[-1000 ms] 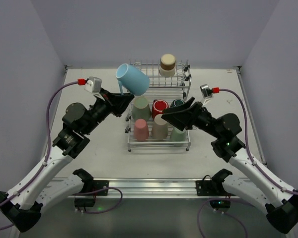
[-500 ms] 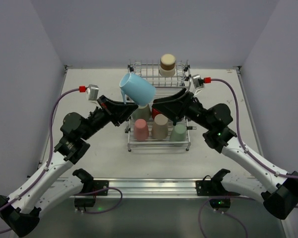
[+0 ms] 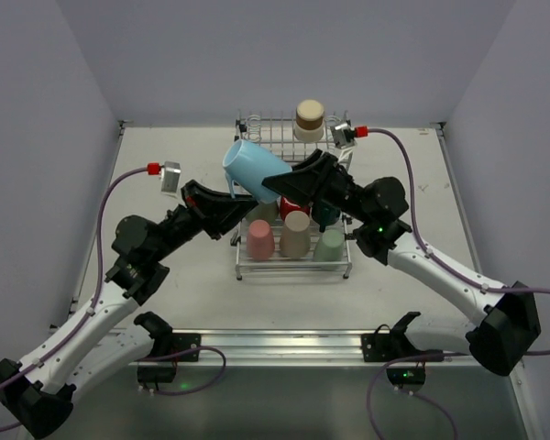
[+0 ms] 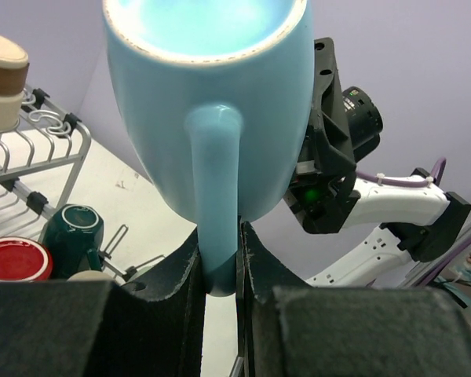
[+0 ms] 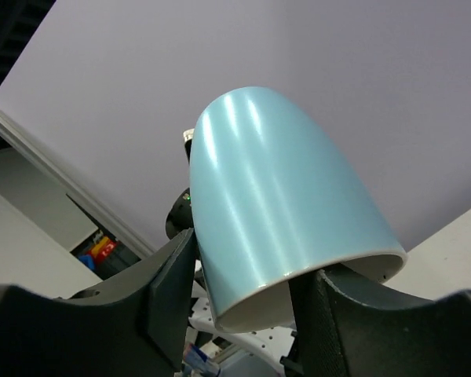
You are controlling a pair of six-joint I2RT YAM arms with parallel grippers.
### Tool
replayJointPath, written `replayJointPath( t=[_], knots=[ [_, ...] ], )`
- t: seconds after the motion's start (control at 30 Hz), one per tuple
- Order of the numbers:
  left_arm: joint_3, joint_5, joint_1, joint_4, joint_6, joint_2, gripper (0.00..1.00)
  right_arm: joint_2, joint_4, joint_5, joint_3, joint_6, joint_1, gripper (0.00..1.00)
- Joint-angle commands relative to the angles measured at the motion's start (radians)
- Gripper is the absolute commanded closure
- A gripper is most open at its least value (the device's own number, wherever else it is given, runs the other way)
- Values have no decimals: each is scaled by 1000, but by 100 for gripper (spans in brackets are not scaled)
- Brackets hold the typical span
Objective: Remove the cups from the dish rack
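Mug (image 3: 257,171) midair above rack (image 3: 277,120) edge

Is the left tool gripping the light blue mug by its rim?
No, the left tool pinches the light blue mug by its handle.

Blue mug (image 3: 257,172) airborne over rack (image 3: 293,267) left side, tilted, mouth up-left, handle facing down-left. Tan cup (image 3: 310,119) on top shelf. Lower tray front row: pink cup (image 3: 260,239), beige cup (image 3: 296,234), mint cup (image 3: 330,245), all base-up. Behind: sage cup (image 3: 262,211), red cup (image 4: 16,259), teal cup (image 4: 72,236), last two base-up.
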Motion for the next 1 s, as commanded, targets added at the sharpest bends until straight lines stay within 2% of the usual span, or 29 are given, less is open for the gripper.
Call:
replayJointPath(
  t=[0.0,0.07,0.13,0.17,0.2,0.23,0.27,0.3,0.33,0.37,0.47,0.5,0.57,0.7,0.77,0.8,0.83,0.87,0.9,0.93,0.97],
  knots=[
    [-11,41,2,155,-23,-16,100,31,196,3,34,54,14,50],
    [-25,51,2,155,-25,-19,100,54,250,8,32,76,22,56],
    [-32,63,2,150,-19,-22,100,71,291,12,32,82,25,67],
    [-33,63,2,142,-13,-23,96,72,302,18,29,84,28,72],
    [-33,63,2,121,-8,-33,90,71,313,32,26,84,28,82],
    [-28,60,2,106,15,-37,83,71,324,35,20,81,31,86],
    [-23,49,2,84,27,-43,68,66,324,40,19,73,32,91],
    [-17,43,3,34,44,-54,60,60,324,46,16,67,32,99],
    [-13,38,2,8,59,-60,52,54,319,54,10,59,34,100],
    [0,26,2,-17,93,-66,39,40,305,57,9,44,32,100],
    [38,12,2,-115,156,-83,18,14,207,67,28,-13,34,100],
    [52,12,2,-175,177,-88,14,-4,183,72,32,-28,32,100],
    [85,15,2,-227,226,-95,7,-26,77,90,60,-82,34,100],
    [125,3,2,-395,321,-144,2,-95,-145,153,121,-218,32,100],
    [138,-37,2,-475,377,-168,0,-144,-355,190,195,-347,25,100],
    [138,-54,2,-537,395,-190,0,-156,-445,257,230,-393,19,100],
    [132,-75,2,-571,414,-204,0,-178,-633,299,309,-445,6,100],
    [127,-133,2,-604,438,-215,0,-185,-731,337,353,-535,-7,100],
    [119,-159,2,-667,447,-243,0,-193,-818,433,388,-574,-44,100],
    [98,-181,2,-693,466,-256,0,-207,-968,478,446,-614,-69,100],
    [87,-217,2,-735,475,-285,0,-213,-1036,513,471,-674,-108,100]
  ],
)
